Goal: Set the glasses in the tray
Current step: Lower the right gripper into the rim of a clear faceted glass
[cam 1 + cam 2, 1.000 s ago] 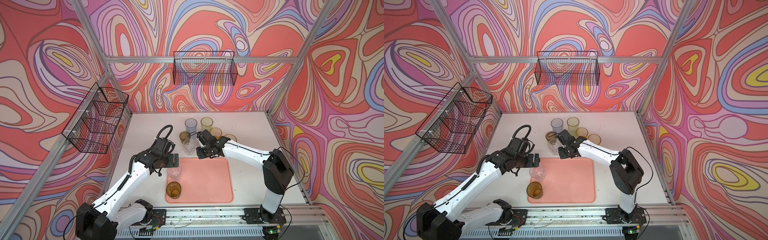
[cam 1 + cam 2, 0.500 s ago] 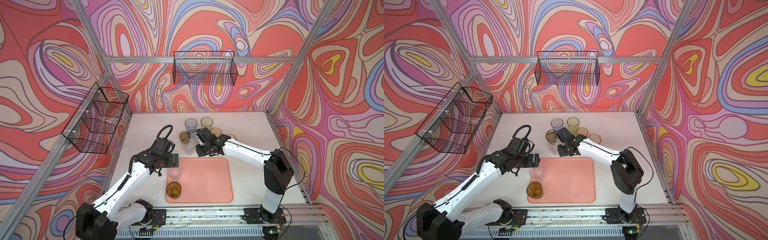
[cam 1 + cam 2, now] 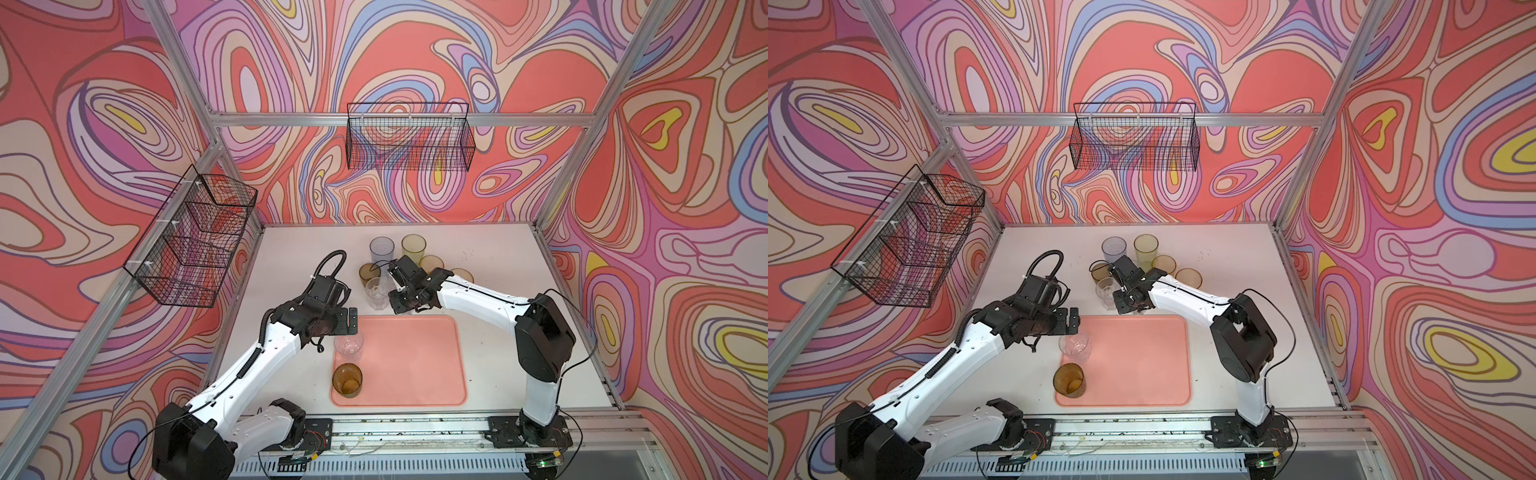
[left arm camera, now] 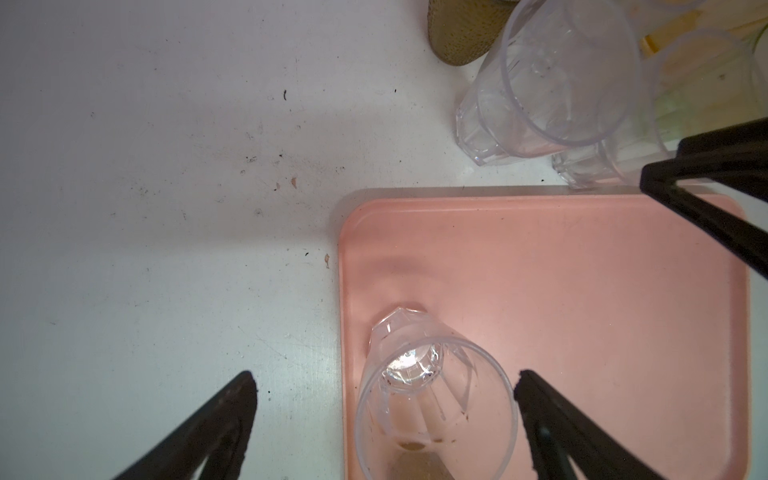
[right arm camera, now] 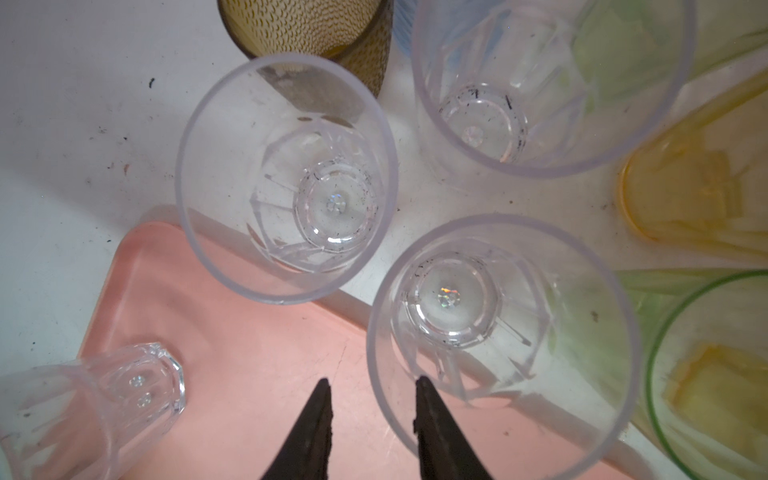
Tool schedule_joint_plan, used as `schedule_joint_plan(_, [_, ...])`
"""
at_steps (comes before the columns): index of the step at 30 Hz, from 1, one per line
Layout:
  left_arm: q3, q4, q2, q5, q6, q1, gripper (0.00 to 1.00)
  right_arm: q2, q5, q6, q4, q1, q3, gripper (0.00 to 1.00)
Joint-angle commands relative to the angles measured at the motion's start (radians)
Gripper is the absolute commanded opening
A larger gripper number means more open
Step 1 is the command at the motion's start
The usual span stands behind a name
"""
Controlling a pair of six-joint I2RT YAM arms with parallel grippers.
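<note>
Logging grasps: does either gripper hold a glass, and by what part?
Nothing is held. The right gripper straddles a clear glass at its rim, not pinching; the left gripper stands open around a second clear glass on the tray.

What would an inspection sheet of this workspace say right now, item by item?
Surface: white table, scuffed, with dark specks.
Job's things: the tray holds a clear glass and a brown glass, both upright; the rest, among them a pale blue glass, cluster on the table beyond it.
Clutter: a few crumbs near the tray's corner.
Grippers: left gripper open wide, a finger either side of the tray's clear glass; right gripper narrowly open, straddling the rim of a second clear glass on the table.
Cables: a black corrugated hose loops above the left wrist; thin wires lie loose on the front rail.
Surroundings: black wire baskets on swirl-patterned walls.
</note>
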Motion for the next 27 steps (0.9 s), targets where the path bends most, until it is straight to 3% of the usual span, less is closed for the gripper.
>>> schedule_joint_plan(1, [-0.008, -0.025, 0.008, -0.01, 0.008, -0.003, 1.0, 0.025, 0.01, -0.015, -0.008, 0.007, 0.022, 0.34])
schedule_joint_plan(19, [0.005, -0.029, 0.019, -0.006, 0.009, -0.003, 1.0, 0.041, 0.032, -0.02, -0.001, 0.007, 0.02, 0.15])
schedule_joint_plan(27, [0.004, -0.026, 0.019, 0.003, 0.008, -0.003, 1.0, 0.013, 0.016, -0.016, 0.003, 0.007, 0.008, 0.0])
